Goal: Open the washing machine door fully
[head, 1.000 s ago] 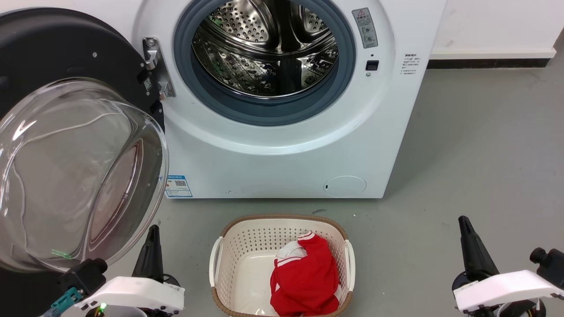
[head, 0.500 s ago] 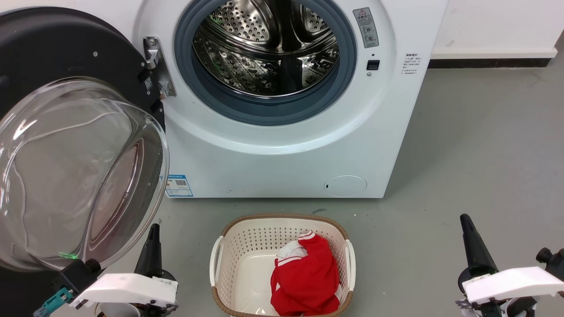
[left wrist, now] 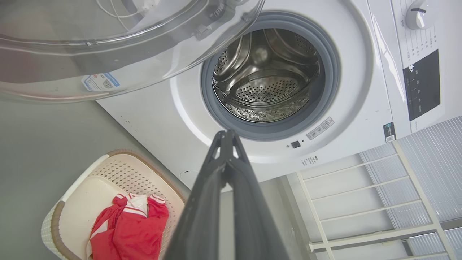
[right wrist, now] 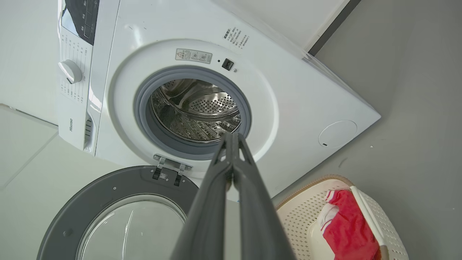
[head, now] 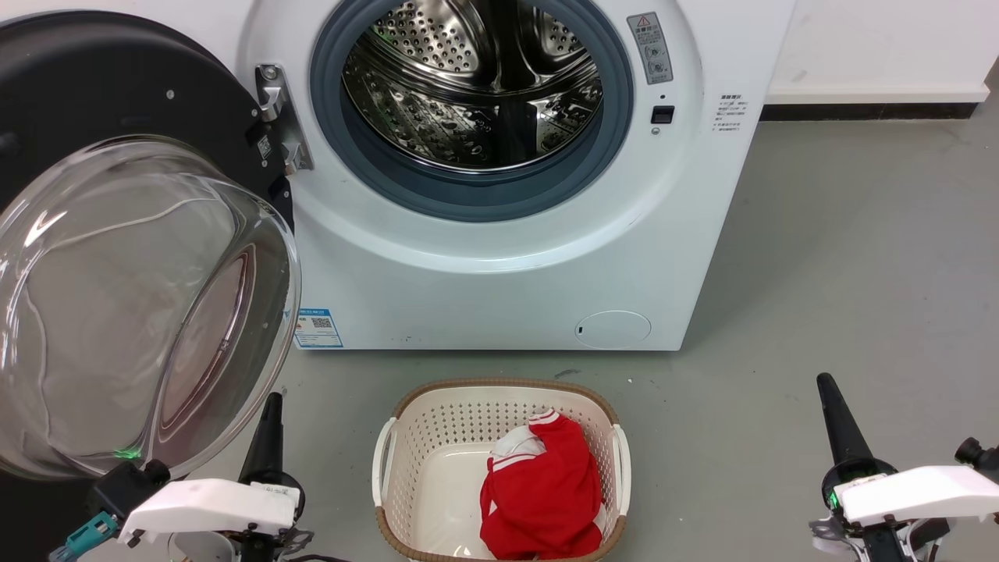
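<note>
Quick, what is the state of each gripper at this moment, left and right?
Left gripper: jaws closed, holding nothing.
Right gripper: jaws closed, holding nothing.

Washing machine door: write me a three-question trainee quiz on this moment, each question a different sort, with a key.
1. True or false: the door is swung open, hanging to the robot's left of the drum.
2. What lies in the basket? A) a red garment B) a blue towel C) nothing
3. Fill in: the left tool and right tool are both ____ (open or shut), holding nothing.

Key: 1 true; 2 A; 3 shut.
</note>
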Robot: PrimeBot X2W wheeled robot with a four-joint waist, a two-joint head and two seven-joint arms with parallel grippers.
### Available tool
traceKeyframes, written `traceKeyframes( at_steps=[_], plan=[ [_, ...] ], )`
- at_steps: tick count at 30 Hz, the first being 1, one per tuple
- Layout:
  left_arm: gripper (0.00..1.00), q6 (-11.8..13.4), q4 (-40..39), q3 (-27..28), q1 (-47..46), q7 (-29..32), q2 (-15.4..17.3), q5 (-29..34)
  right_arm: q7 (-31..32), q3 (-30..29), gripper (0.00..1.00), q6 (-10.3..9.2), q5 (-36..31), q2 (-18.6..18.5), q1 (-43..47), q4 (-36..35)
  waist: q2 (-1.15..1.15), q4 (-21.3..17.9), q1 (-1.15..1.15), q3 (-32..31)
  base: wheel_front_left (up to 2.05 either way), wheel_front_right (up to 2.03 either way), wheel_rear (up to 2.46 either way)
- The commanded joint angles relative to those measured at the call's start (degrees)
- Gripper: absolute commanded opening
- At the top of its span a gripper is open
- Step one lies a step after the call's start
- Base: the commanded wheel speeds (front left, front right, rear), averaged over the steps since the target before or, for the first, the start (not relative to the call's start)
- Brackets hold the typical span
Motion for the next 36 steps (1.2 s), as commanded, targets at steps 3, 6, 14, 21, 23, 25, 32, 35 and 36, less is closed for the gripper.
traceKeyframes(
  at_steps=[3,6,14,21,23,25,32,35,36],
  plan=[
    [0.0,-0.7,-0.1,0.4,-1.6,0.8,0.0,-3.1,0.5,-0.3,0.0,0.0,3.2,-0.4,-1.7,0.1,0.0,0.0,0.0,0.0,0.0,0.0,0.0],
    [0.0,-0.9,0.1,0.6,-1.7,1.3,0.0,-5.0,0.8,-0.4,0.0,0.0,5.0,-0.4,-1.8,0.4,0.0,0.1,0.0,0.0,0.0,0.0,0.0],
    [0.0,-1.4,0.7,1.0,-2.1,2.4,-0.1,-9.7,1.7,-0.7,0.0,-0.01,9.7,-0.4,-2.5,1.0,0.0,0.1,0.0,0.1,0.0,0.0,0.0],
    [0.0,-1.6,1.0,1.3,-2.4,3.2,-0.2,-13.1,2.3,-1.0,0.0,-0.01,13.0,-0.3,-2.8,1.5,0.0,0.2,0.0,0.1,0.0,0.0,0.0],
    [0.0,-1.8,1.1,1.4,-2.6,3.5,-0.2,-14.1,2.6,-1.1,0.0,-0.01,14.0,-0.3,-2.9,1.7,0.0,0.2,0.0,0.1,0.0,0.0,0.0],
    [0.0,-1.9,1.3,1.5,-2.7,3.7,-0.2,-15.2,2.7,-1.2,0.0,-0.01,15.0,-0.3,-3.1,1.9,0.0,0.2,0.0,0.1,0.0,0.0,0.0],
    [0.0,-2.2,1.7,1.8,-3.0,4.6,-0.3,-18.8,3.5,-1.5,0.0,-0.01,18.5,-0.2,-3.6,2.4,0.0,0.3,0.0,0.2,0.0,0.0,0.0],
    [0.0,-2.4,1.9,1.9,-2.9,5.0,-0.3,-20.2,3.7,-1.6,0.0,-0.01,20.0,-0.2,-3.8,2.6,0.0,0.3,0.0,0.2,0.0,0.0,0.0],
    [0.0,-2.5,1.9,2.0,-3.0,5.1,-0.3,-20.7,3.8,-1.6,0.0,-0.01,20.4,-0.2,-3.8,2.7,0.0,0.3,0.0,0.2,0.0,0.0,0.0]
  ],
)
